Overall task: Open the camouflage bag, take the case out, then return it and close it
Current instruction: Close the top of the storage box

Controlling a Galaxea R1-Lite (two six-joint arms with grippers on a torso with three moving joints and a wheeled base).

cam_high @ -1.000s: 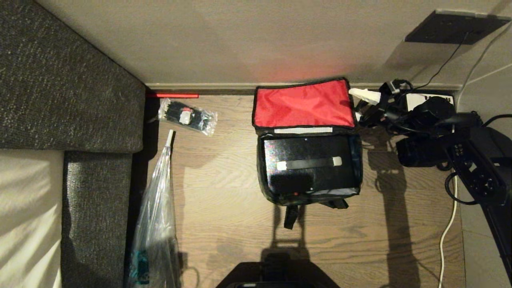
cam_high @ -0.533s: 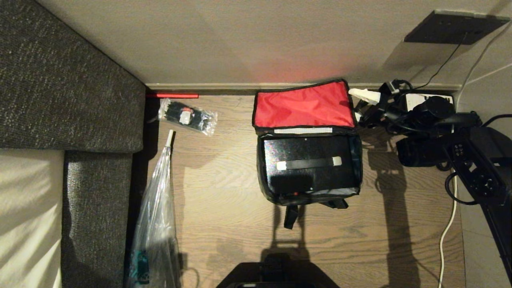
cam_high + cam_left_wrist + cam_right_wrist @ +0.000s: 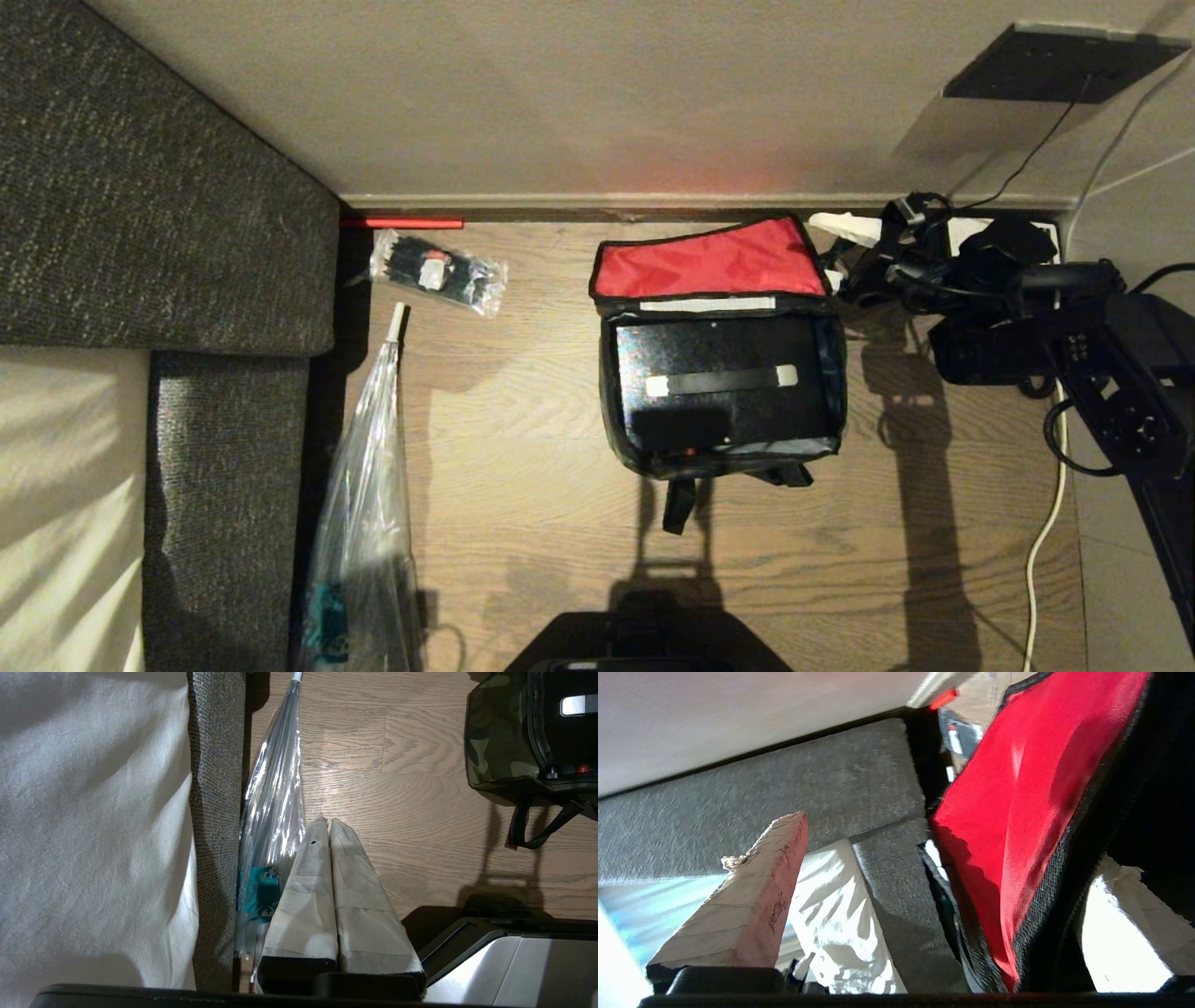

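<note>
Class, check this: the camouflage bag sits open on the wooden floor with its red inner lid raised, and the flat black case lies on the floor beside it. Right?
Wrong in one respect. The flat black hard case lies inside the open camouflage bag, not beside it; the head view shows this. The red inner lid is raised.

camouflage bag (image 3: 719,373) open on wood floor near the wall, black sides, straps trailing at its near end, red inner lid (image 3: 709,261) raised and tilted, case (image 3: 724,383) flat black glossy rectangle lying inside, filling the opening
</note>
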